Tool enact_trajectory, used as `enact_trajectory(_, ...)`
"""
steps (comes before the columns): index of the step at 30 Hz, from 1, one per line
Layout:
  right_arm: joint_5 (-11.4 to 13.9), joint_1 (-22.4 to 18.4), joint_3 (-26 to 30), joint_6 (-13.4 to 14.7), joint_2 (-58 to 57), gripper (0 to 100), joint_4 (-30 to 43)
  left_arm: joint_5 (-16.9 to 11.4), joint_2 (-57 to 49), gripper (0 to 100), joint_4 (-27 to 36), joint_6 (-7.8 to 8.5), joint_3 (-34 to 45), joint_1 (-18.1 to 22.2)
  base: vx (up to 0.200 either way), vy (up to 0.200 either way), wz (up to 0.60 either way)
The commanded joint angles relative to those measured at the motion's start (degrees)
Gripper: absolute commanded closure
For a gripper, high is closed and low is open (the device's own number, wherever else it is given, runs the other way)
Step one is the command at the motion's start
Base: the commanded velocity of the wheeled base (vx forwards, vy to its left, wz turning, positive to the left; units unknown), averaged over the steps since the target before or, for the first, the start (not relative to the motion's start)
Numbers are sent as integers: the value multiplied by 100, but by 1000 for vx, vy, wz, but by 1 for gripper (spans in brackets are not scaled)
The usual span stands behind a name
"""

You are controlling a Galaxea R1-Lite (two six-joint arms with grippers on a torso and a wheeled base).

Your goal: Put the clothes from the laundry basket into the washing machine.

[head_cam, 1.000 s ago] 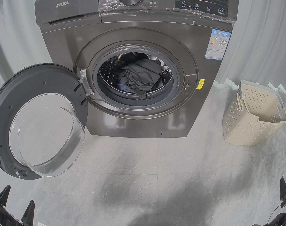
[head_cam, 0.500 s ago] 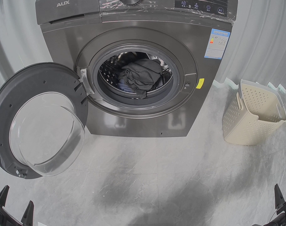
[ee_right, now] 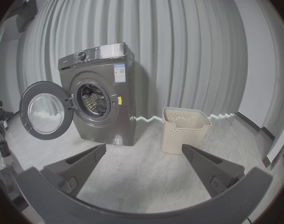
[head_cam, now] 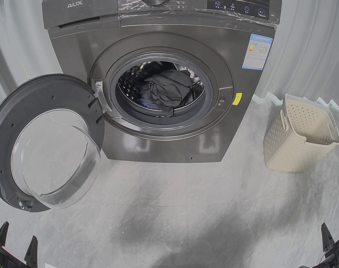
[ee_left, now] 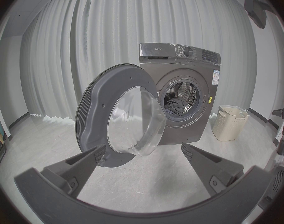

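Floor (head_cam: 199, 213): grey marble-look tiles. Washing machine (head_cam: 76, 53) stands on it, w/ laundry basket (head_cam: 284, 146) upright on robot's R side of it, near, not touching.

Head view: cropped and concealed areas
Cropped at upper edge: top of washing machine (head_cam: 158, 30). Clipped at left edge: open door (head_cam: 47, 93). Cut at lower left and lower right corners: left gripper (head_cam: 18, 239), right gripper (head_cam: 335, 227). Mostly buried under dark clothes (head_cam: 167, 88): bluish item (head_cam: 147, 103). Screened by near wall: lower interior of laundry basket (head_cam: 288, 146). Too small to read: label (head_cam: 257, 52).
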Motion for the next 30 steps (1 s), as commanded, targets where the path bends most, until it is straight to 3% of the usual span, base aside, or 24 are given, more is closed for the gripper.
enact_trajectory(1,-193,12,84,225,-73,0,99,30,-66,0,14,-3,101,0,0,0,0)
enact_trajectory(5,-167,3,101,199,-73,0,55,30,-66,0,14,-3,101,0,0,0,0)
enact_trajectory(14,-176,12,101,216,-73,0,64,39,-57,0,14,-91,101,-9,0,200,0)
enact_trajectory(30,-184,12,101,216,-73,0,64,47,-57,0,5,-91,101,-9,0,0,75)
